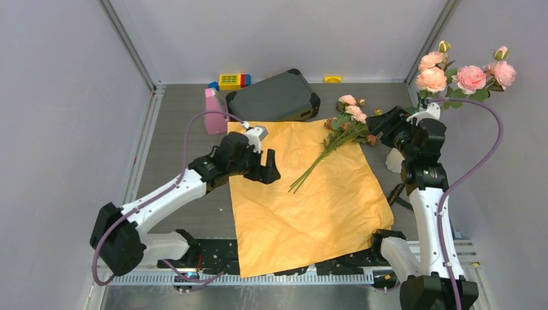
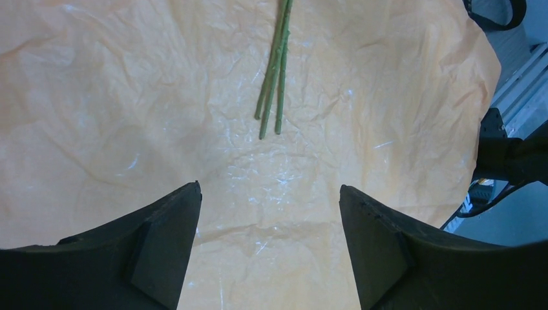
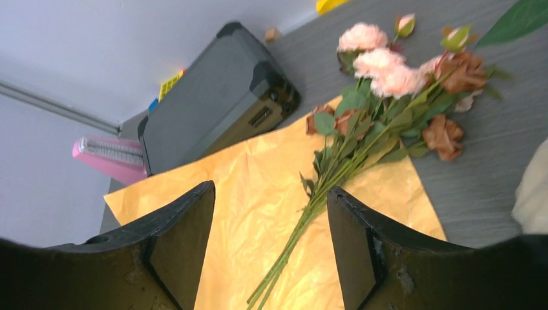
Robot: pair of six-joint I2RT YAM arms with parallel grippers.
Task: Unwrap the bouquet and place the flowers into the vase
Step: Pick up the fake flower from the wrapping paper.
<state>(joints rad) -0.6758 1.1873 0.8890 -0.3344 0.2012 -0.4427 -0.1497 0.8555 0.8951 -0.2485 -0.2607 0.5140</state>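
The bouquet's orange paper (image 1: 304,200) lies spread flat on the table. The flowers (image 1: 346,123) rest across its far right corner, blooms toward the back and thin green stems (image 2: 274,71) pointing at the paper's middle. My left gripper (image 1: 269,172) hovers open over the paper's left part, short of the stem ends, jaws empty (image 2: 269,187). My right gripper (image 1: 378,127) is open and empty beside the blooms, and the stems (image 3: 336,181) show between its fingers (image 3: 271,188). A white object, likely the vase (image 1: 393,160), sits mostly hidden behind the right arm, a sliver of it at the frame edge (image 3: 533,187).
A dark grey case (image 1: 274,95) lies at the back behind the paper, with a pink wedge-shaped object (image 1: 211,111) to its left and a yellow toy block (image 1: 229,81) behind. More pink roses (image 1: 462,76) stand at the back right, their base hidden. Walls enclose three sides.
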